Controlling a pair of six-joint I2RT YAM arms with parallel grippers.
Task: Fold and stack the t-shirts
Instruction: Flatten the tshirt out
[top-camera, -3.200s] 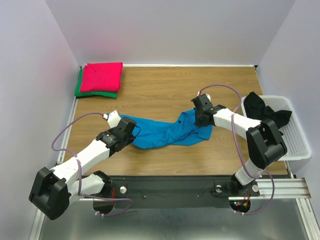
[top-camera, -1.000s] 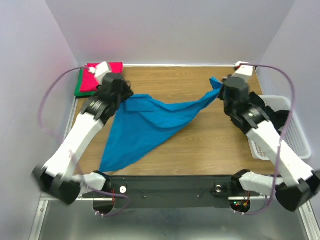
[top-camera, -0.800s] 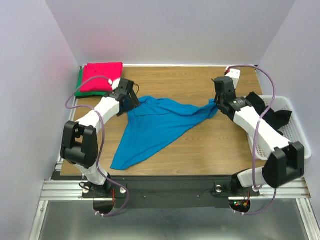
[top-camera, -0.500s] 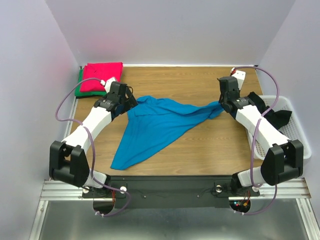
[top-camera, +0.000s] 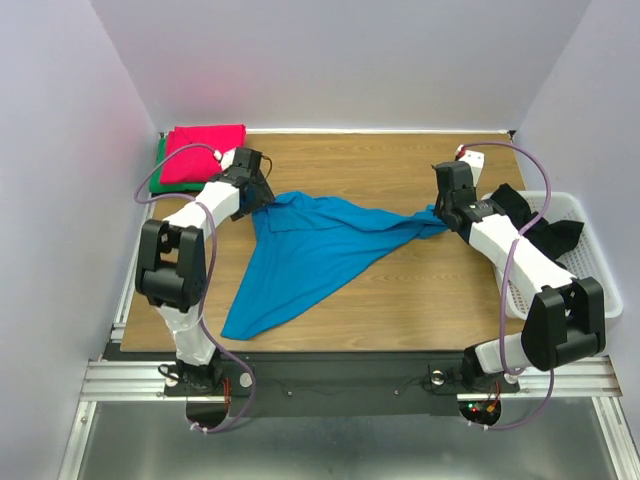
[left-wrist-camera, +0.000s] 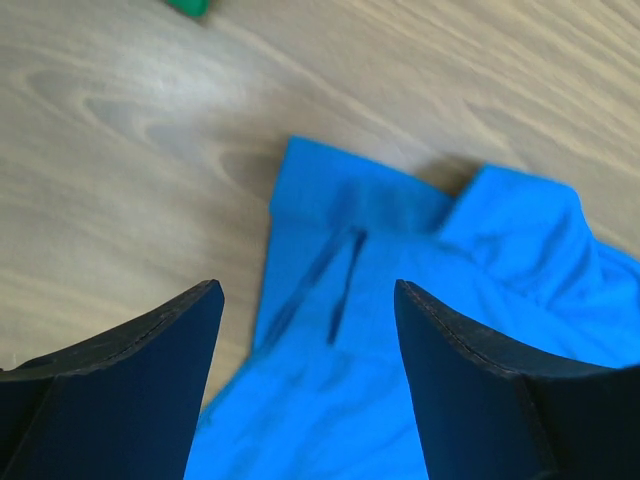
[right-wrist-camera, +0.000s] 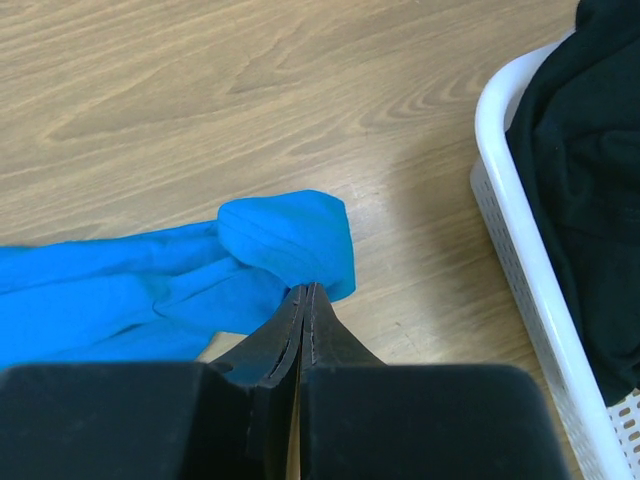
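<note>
Here the desk (top-camera: 350, 165) carries the blue t-shirt (top-camera: 320, 245), spread unfolded across its middle. A basket (top-camera: 595, 285) of black cloth (top-camera: 515, 210) sits at the right edge. In the far-left corner the red t-shirt (top-camera: 205, 152) lies folded on the green t-shirt (top-camera: 160, 150). The left pincer (left-wrist-camera: 305, 295) hangs wide open over the blue shirt's left corner; the right pincer (right-wrist-camera: 306, 290) is clamped on its right corner.

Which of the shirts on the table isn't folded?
The blue t-shirt, lying rumpled across the middle of the table. The red t-shirt and the green t-shirt under it are folded, stacked in the far left corner.
</note>
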